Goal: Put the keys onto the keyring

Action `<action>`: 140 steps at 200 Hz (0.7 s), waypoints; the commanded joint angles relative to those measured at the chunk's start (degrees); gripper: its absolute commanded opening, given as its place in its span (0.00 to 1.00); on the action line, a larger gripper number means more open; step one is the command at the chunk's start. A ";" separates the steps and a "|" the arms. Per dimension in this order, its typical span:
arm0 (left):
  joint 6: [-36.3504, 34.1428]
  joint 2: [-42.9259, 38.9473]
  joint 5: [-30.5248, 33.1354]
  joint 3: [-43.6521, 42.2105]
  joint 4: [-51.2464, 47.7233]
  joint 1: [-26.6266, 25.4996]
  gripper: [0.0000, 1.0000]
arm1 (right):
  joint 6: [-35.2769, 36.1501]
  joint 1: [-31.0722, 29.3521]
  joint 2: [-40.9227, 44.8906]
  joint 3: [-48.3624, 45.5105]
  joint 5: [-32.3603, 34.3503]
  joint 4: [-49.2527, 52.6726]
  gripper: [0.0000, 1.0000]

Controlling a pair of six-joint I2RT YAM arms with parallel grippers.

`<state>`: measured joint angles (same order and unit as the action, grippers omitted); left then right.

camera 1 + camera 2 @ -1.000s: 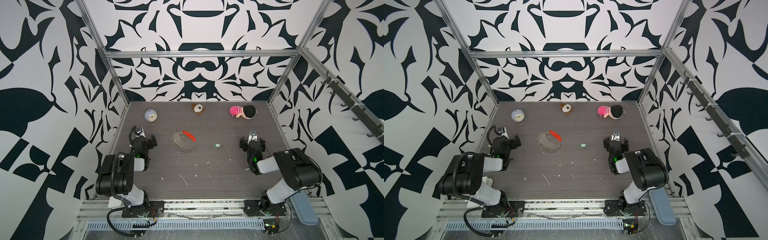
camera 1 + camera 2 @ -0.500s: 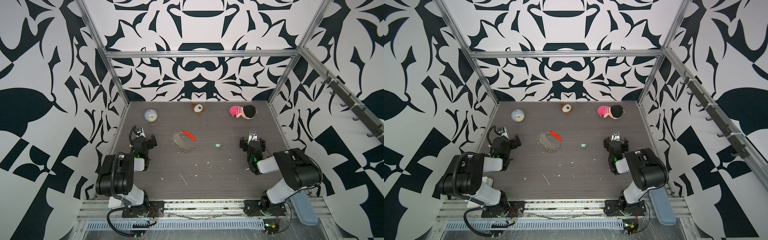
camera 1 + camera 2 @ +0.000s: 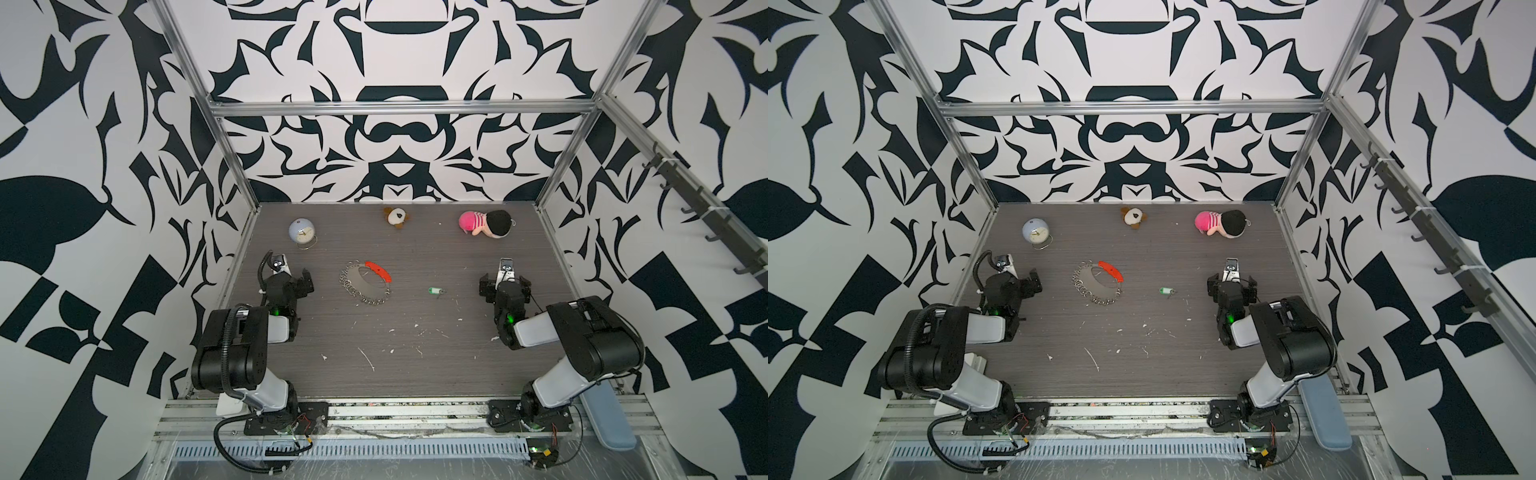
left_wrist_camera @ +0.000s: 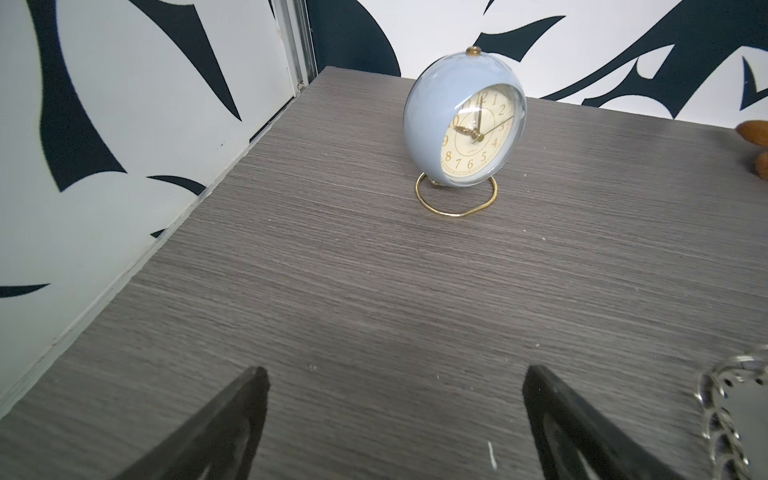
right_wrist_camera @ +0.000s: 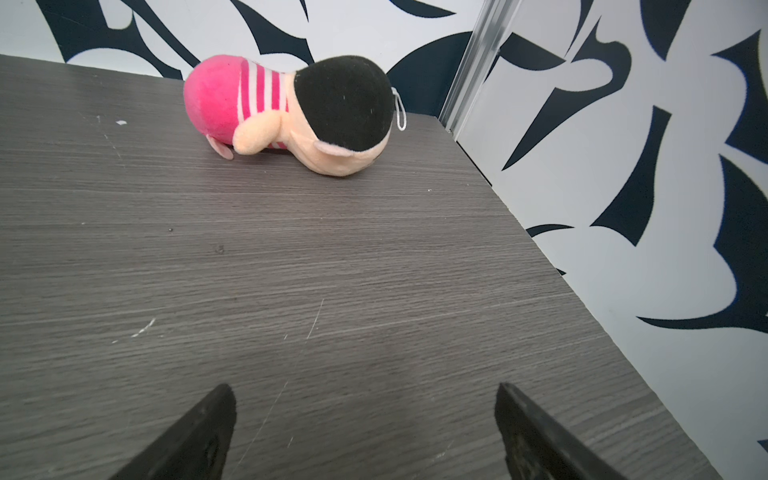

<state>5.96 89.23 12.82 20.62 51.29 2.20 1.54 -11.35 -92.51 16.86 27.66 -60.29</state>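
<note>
Green keys (image 3: 434, 290) lie between the released left gripper (image 4: 395, 374) and released right gripper (image 5: 363, 388), touching neither.

right pincer (image 5: 365, 390): jaws spread wide above desk (image 5: 332, 257) | plush doll (image 5: 291, 112): pink-striped, black-haired, lying on its side near the patterned wall (image 5: 623, 166)

The worktop (image 4: 332, 291) looks matt woodgrain, the clock (image 4: 432, 137) glossy, the doll (image 5: 216, 104) plush, the keyring (image 3: 378, 271) shiny metal and plastic.

No change over the past second: left tool (image 4: 397, 374) and right tool (image 5: 365, 388) alike show no movement.
</note>
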 commanded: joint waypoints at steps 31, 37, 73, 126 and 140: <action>-1.05 -0.71 -3.79 -0.34 2.42 -0.01 1.00 | -0.29 -0.24 1.21 -0.07 1.25 -3.18 1.00; -1.95 -0.60 -5.29 -0.37 2.50 -0.07 1.00 | -0.38 -0.30 1.15 -0.44 1.17 -4.01 1.00; -1.85 -1.16 -6.13 -2.30 5.55 -0.07 1.00 | 0.85 -1.12 1.45 -3.40 1.24 -9.82 1.00; -3.11 -16.81 -2.24 -3.54 -5.51 -3.37 1.00 | 15.13 -15.10 16.64 -3.33 17.89 -8.03 1.00; 2.38 -25.17 0.46 1.24 -19.02 -4.45 1.00 | 12.59 -17.82 24.09 3.54 19.12 8.37 1.00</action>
<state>3.75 76.07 8.93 15.90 48.38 -0.27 9.65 -24.45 -79.33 11.70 38.85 -64.97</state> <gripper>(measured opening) 0.997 0.998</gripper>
